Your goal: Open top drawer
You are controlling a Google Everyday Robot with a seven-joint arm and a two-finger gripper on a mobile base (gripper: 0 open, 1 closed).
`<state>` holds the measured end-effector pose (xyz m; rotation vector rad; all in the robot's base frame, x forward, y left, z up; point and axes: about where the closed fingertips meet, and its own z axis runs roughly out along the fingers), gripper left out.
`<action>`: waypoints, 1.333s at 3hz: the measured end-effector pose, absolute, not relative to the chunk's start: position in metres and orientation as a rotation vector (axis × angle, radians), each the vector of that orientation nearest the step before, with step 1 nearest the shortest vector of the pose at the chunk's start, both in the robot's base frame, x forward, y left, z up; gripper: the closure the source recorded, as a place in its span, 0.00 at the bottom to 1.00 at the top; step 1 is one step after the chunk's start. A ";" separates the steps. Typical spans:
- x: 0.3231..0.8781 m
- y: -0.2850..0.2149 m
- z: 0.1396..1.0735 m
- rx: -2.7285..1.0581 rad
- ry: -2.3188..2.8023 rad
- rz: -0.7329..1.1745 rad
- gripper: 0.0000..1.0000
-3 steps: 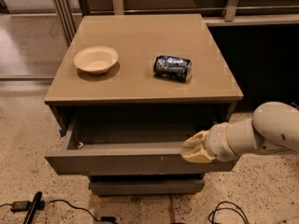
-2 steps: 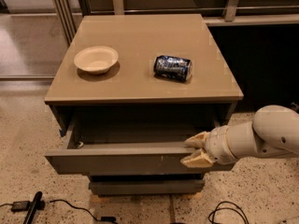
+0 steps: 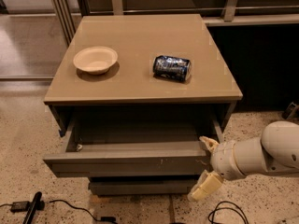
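The top drawer (image 3: 126,164) is pulled well out from under the tan cabinet top (image 3: 140,85). Its flat grey-brown front has small pale scratches right of centre, and its shallow grey interior (image 3: 140,133) looks empty. My gripper (image 3: 206,165) is at the right end of the drawer front and is open. One cream finger (image 3: 208,143) is by the drawer's top right corner. The other finger (image 3: 204,186) hangs below the front's lower edge. The white arm (image 3: 261,154) comes in from the right.
A pale paper bowl (image 3: 95,59) and a dark can lying on its side (image 3: 172,68) sit on the cabinet top. A narrower drawer front (image 3: 140,186) shows below. Cables (image 3: 60,203) lie on the speckled floor. A dark wall panel (image 3: 261,64) is at the right.
The fingers have spread apart from a narrow hold at the drawer's right end, and the gripper has shifted slightly right. The drawer stays pulled out.
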<state>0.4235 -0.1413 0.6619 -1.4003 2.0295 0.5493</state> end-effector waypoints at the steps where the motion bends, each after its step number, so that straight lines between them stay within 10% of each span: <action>1: 0.423 -0.141 0.662 -1.400 2.029 0.549 0.19; 4: 0.404 -0.152 0.672 -1.390 2.019 0.561 0.88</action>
